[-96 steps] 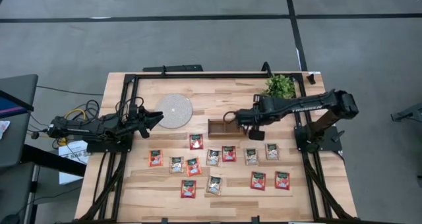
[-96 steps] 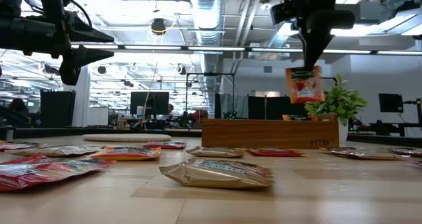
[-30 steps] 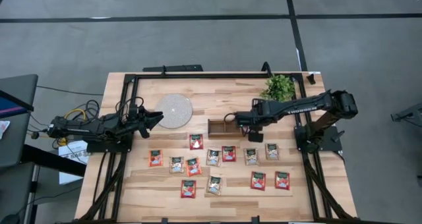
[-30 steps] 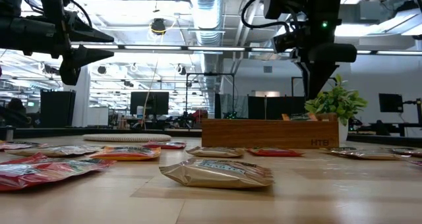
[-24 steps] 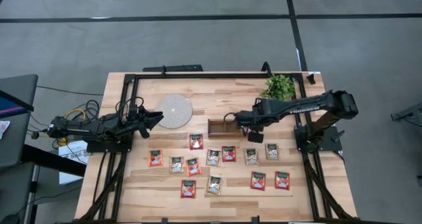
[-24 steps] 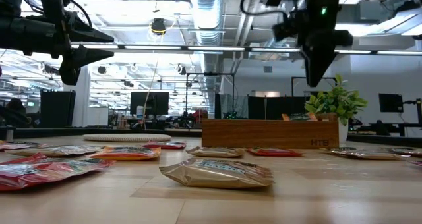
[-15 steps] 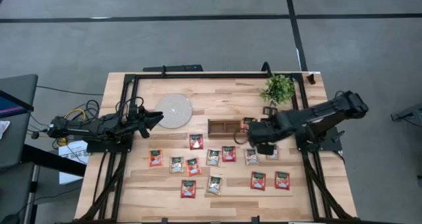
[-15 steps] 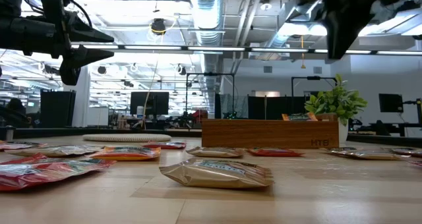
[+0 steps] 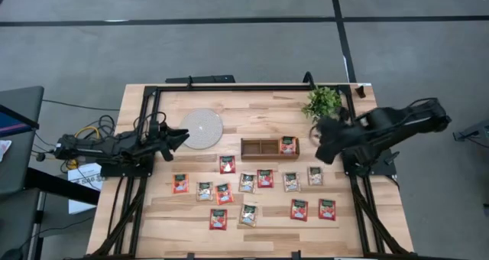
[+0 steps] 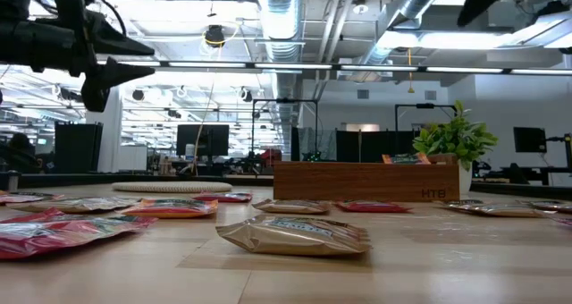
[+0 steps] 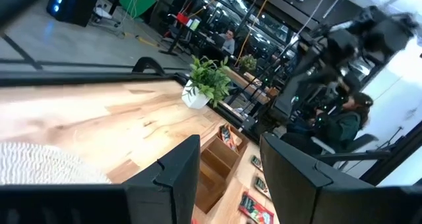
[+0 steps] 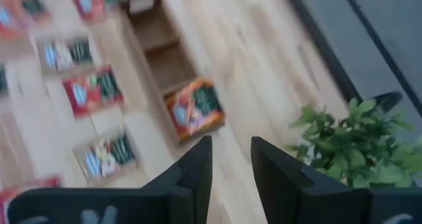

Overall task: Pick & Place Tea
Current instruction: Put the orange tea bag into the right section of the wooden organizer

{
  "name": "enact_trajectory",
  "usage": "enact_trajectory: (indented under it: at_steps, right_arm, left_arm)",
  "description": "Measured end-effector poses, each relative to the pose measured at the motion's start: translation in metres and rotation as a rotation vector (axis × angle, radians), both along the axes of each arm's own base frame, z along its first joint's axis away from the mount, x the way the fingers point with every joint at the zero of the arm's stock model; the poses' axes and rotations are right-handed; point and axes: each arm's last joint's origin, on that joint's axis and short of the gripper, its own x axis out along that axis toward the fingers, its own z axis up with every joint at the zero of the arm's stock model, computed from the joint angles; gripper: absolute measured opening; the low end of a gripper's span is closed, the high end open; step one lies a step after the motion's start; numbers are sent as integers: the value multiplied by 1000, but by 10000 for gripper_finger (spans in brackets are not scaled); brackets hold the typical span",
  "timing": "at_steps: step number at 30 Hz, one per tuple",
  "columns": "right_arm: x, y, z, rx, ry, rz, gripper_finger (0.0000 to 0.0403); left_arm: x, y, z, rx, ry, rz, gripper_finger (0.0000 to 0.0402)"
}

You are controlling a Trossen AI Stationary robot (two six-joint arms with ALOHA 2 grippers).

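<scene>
One red-orange sachet [image 9: 289, 145] lies in the right-end compartment of the wooden tray [image 9: 258, 140], and that looks like the only tea put away so far; the other two compartments show bare wood. The right gripper [image 9: 319, 147] hangs just beside the tray's right end, near the potted plant [image 9: 322, 101], its jaws parted a little with nothing between them. Plenty is left: a dozen flat, glossy, slightly puffy square sachets [image 9: 247, 183], red-orange and pale grey-green, are scattered in loose rows over the pale plank counter [image 9: 260, 107] in front of the tray. The left gripper [image 9: 179, 137] waits at the edge of the round, rough-textured grey-white disc [image 9: 202, 128], jaws apart and empty.
</scene>
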Motion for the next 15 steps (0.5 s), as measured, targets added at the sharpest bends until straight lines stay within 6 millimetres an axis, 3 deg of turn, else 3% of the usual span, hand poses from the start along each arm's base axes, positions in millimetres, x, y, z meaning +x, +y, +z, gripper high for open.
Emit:
enact_trajectory:
  at_steps: [5, 11, 15]
  right_arm:
    - [-25, -13, -4, 38, -218, -42, 98]
    - [-39, -17, -37, 125, -468, -43, 98]
    - [-40, -16, -64, 177, -557, -22, 98]
  left_arm:
    - [4, 0, 5, 16, 44, 1, 151]
    - [14, -2, 13, 26, 151, -41, 151]
    - [23, -4, 27, 30, 313, -80, 151]
